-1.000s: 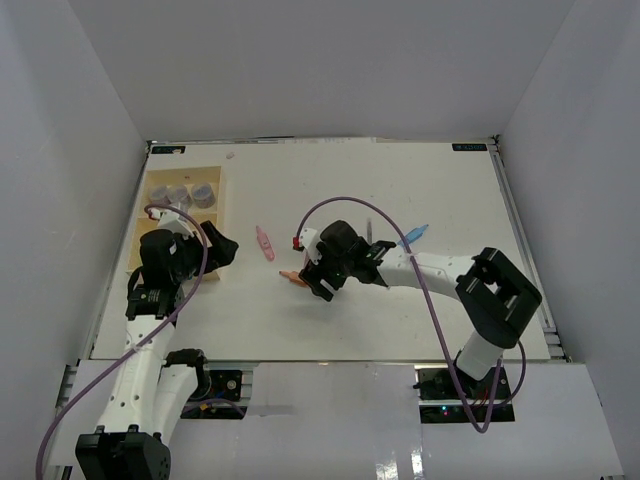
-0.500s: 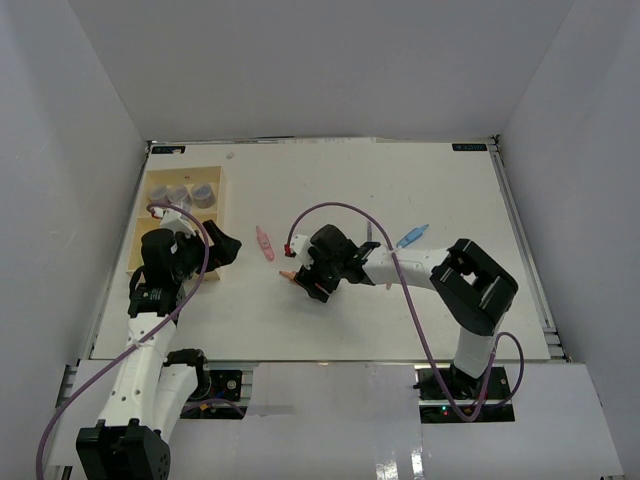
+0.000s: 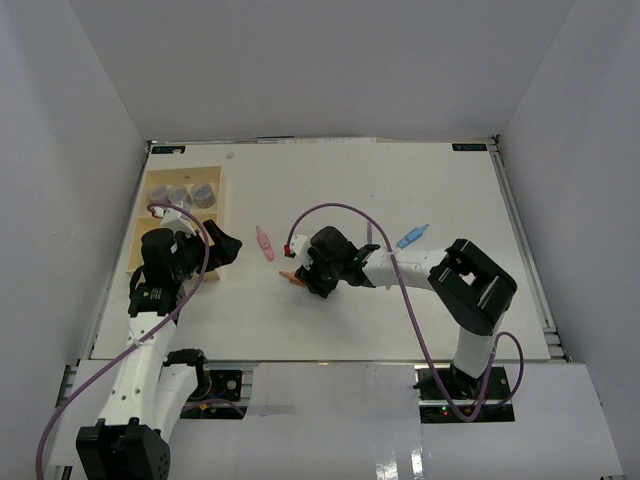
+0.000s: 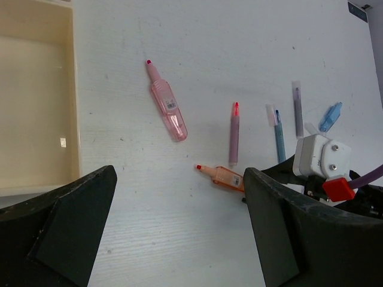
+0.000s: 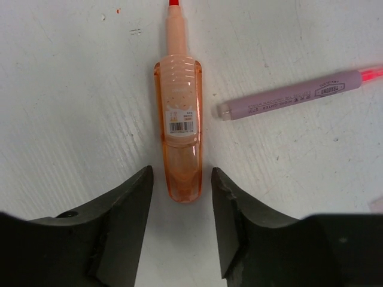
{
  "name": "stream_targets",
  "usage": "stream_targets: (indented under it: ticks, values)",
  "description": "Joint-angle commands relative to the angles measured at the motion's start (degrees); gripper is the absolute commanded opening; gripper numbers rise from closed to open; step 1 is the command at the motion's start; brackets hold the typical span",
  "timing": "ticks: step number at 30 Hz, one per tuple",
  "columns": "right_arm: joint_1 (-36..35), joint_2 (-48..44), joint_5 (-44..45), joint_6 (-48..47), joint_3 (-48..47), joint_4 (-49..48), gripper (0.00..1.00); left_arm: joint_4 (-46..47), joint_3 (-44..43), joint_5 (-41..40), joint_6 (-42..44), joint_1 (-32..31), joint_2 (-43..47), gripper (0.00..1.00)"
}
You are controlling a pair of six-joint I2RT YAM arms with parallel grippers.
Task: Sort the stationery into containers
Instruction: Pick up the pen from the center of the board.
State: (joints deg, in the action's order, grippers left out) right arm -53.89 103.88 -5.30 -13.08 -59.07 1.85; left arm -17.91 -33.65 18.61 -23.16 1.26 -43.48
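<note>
The right hand [image 5: 181,194] sits low over the counter [image 5: 72,89], its fingers narrowly apart on either side of the rear end of the orange marker [image 5: 178,137], with a thin gap on each side. A purple pen [image 5: 293,92] lies just beside it. The left hand [image 4: 179,197] hangs wide open and holds nothing beside the tray [image 4: 75,107]. A pink marker [image 4: 167,107] lies on the counter between the tray and the orange marker.

White arms [image 3: 140,365] with black joints, purple cables [image 3: 345,207], matte black gripper fingers [image 5: 122,215], red cap [image 4: 338,188]
</note>
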Motion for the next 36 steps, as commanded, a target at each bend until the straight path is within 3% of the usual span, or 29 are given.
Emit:
stream_targets:
  ticks: [1, 3, 11, 13, 20, 22, 29, 36]
  values:
    - [-0.8, -1.1, 1.4, -0.4, 2.4, -0.3, 0.47, 0.9, -0.1, 1.4, -0.2, -0.3, 0.0, 0.98]
    - [-1.0, -2.2, 1.3, 0.1, 3.0, -0.4, 0.42, 0.9, 0.1, 2.1, -0.3, -0.3, 0.0, 0.98]
    - [-2.1, -4.2, 1.6, 0.9, 6.0, -1.1, 0.4, 0.8, 0.5, 3.0, -0.5, -0.3, 0.0, 0.98]
    - [-2.4, -5.3, 2.0, 1.1, 6.5, -1.1, 0.29, 0.9, 0.6, 3.4, -0.6, -0.2, 0.1, 0.98]
    - [-2.6, -7.5, 3.0, 1.7, 8.6, -3.5, 0.28, 1.1, 0.9, 4.2, -0.7, -0.3, -0.5, 0.98]
    - [-2.6, -7.2, 3.0, 1.7, 8.5, -3.4, 0.16, 1.0, 0.8, 4.3, -0.6, -0.3, -0.5, 0.98]
    - [-2.9, -11.6, 3.8, 2.8, 10.0, -4.0, 0.16, 1.1, 1.0, 5.6, -1.1, -0.3, -0.3, 0.98]
    - [-3.4, -22.6, 4.4, 5.6, 12.4, -5.2, 0.11, 1.4, 0.4, 11.8, -4.9, -0.3, -0.4, 0.98]
